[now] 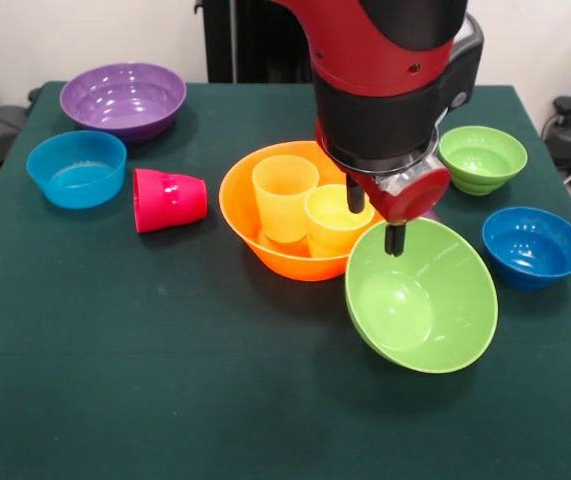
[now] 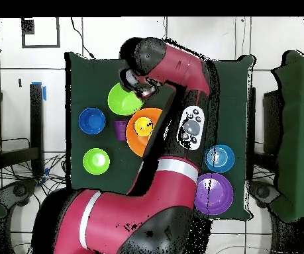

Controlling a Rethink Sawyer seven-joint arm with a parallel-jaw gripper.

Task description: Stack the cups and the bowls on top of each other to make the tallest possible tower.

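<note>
The pincer is open at the far rim of the big green bowl, one dark finger showing just inside the rim. The bowl is tilted, its hollow turned toward the front camera, with its lower edge at or near the desk; whether it touches the cloth cannot be told. In the overhead view the same bowl lies under the wrist, beside the orange bowl.

Just beside the pincer, to the left in the front view, sits the orange bowl, the base of the tower. Two cups stand in it side by side: the yellow-orange cup and, nearer the pincer, the pale yellow cup, which part of the wrist covers.

Farther left, the red-pink cup lies on its side on the desk, apart from the orange bowl. Beyond it stands a light blue bowl, and behind that the purple bowl.

To the right of the pincer a dark blue bowl stands upright near the green bowl's rim, not touching it. Behind it is the small green bowl.

The overhead view shows a purple cup next to the orange bowl; the front view shows only a sliver of purple behind the wrist.

No writing or brand marks can be read on any piece.
</note>
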